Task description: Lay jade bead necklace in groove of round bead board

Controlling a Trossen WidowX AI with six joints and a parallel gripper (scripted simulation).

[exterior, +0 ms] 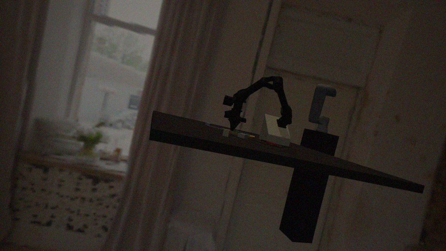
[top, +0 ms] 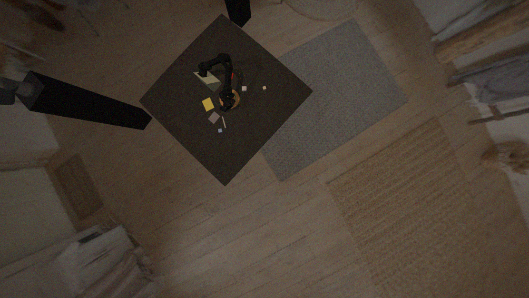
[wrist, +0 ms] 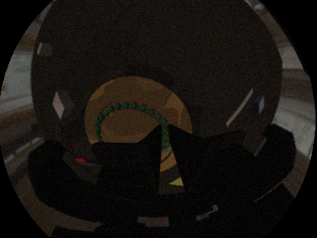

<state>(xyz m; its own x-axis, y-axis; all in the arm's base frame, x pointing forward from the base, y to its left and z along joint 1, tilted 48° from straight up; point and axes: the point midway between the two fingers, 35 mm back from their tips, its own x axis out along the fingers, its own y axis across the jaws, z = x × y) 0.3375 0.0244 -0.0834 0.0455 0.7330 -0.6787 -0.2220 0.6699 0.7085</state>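
Your claw (top: pixel 224 108) (exterior: pixel 232 128) (wrist: pixel 164 127) is nearly closed, apparently pinching the necklace (wrist: pixel 133 104), which lies on the board (top: pixel 237 98) (exterior: pixel 250 135) (wrist: pixel 126 90). In wrist view, ease those beads low toward four o'clock, into the groove (wrist: pixel 168 156), without dragging the rest.

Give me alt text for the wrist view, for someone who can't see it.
A green bead necklace lies in a loop on a round orange-brown board, with the black two-fingered tool nearly closed at its edge. A sliver of flat yellow material shows between the fingers.

A home: curtain (exterior: pixel 176 77), grey rug (top: pixel 340 99)
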